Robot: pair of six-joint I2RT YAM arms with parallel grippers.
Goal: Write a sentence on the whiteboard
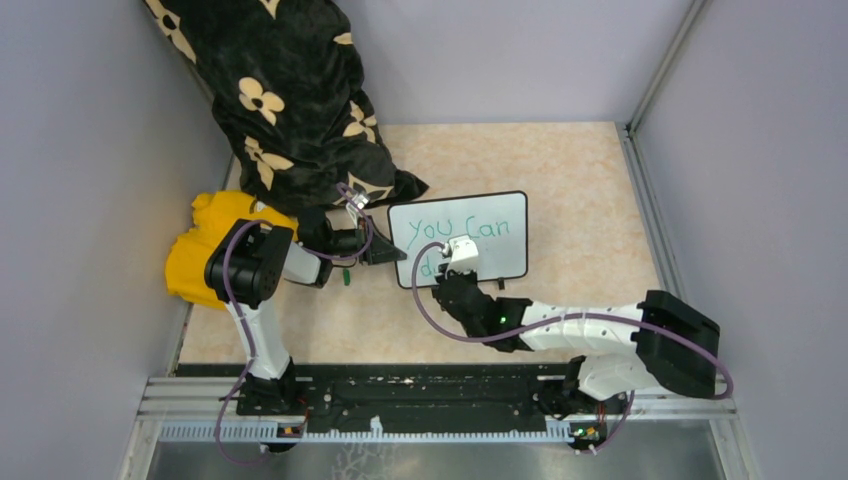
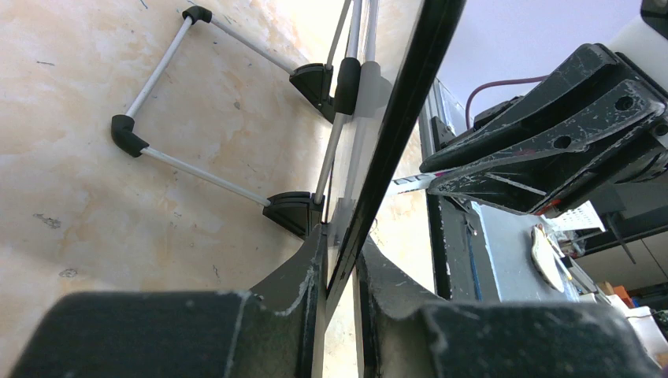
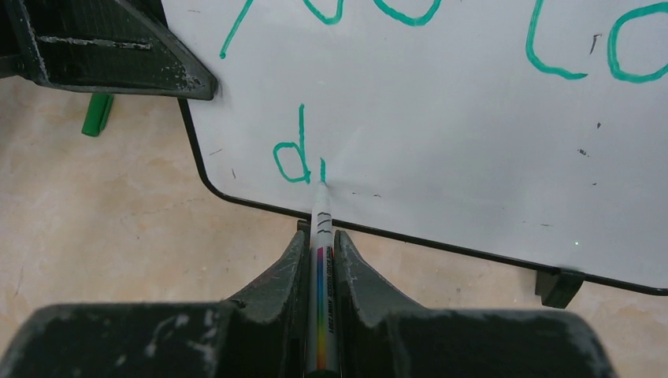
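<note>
Right gripper [image 3: 319, 240], arm outstretched, holds marker [image 3: 322, 211] on whiteboard [image 3: 457, 134]

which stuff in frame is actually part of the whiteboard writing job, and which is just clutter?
In use: whiteboard, clamped at its edge by the left gripper; green lettering, "You Can" plus "d"; marker in the right gripper, tip on the board.
Lying about: small green cap-like piece; black flowered cloth; yellow object.

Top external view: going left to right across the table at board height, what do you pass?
yellow object → small green cap → left gripper, clamped on the board's left edge → whiteboard. The right gripper and its marker overlap the whiteboard, so they are left out.
</note>
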